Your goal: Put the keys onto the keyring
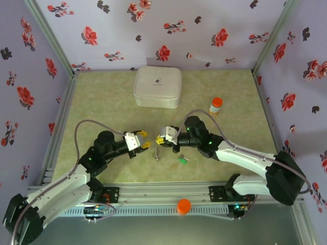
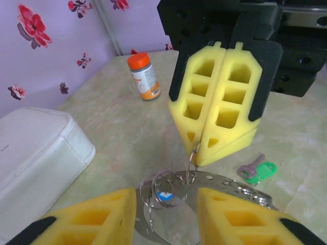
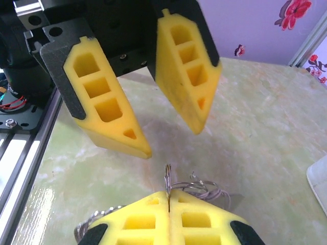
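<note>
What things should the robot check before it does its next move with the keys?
1. Right gripper pinching the keyring: ok, shut on its wire.
2. Left gripper ready to grab: ok, fingers apart, holding nothing.
3. Blue key threaded on the keyring: cannot tell; it sits among the wire loops.
4. Green key on the keyring: not ok, it lies on the table, apart.
5. Orange-capped bottle and white case out of the way: ok, both farther back.
</note>
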Motion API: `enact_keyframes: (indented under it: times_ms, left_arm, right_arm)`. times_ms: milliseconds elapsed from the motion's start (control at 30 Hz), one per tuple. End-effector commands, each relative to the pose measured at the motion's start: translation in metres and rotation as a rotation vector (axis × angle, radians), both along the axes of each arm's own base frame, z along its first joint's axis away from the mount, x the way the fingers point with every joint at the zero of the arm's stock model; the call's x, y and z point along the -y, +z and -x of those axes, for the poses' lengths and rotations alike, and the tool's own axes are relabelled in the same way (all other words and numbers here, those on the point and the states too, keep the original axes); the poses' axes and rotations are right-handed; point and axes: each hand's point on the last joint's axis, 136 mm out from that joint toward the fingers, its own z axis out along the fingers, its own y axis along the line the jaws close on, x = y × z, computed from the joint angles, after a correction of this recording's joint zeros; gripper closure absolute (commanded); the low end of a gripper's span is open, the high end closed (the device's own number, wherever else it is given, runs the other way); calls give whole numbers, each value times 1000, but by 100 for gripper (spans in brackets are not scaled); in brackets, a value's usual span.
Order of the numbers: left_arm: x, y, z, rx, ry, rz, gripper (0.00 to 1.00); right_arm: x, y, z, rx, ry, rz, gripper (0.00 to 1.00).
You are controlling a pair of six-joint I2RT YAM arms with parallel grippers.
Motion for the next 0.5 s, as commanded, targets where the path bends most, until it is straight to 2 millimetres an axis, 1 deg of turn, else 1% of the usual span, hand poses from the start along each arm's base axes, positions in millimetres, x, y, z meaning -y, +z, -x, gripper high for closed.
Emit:
enact_keyframes:
  times_ms: [0,67,167,300,467]
  left_arm:
    - [3,8,6,-26,-27,133,67]
    - [5,8,8,-35,-39,171,69]
    - [6,1,10,-60,-52,166,68]
    - [8,2,8,-56,-53,163,68]
    - [10,3,8,-52,-68,165,74]
  right_arm:
    - [-3,14,4,-14,31,-77,100]
    - [-4,15,5,-17,35,-82,100]
    - [-4,16,8,-25,49,-87,100]
    - [-6,15,10,-36,66,-87,100]
    - [-6,12,11,-41,74,-73,100]
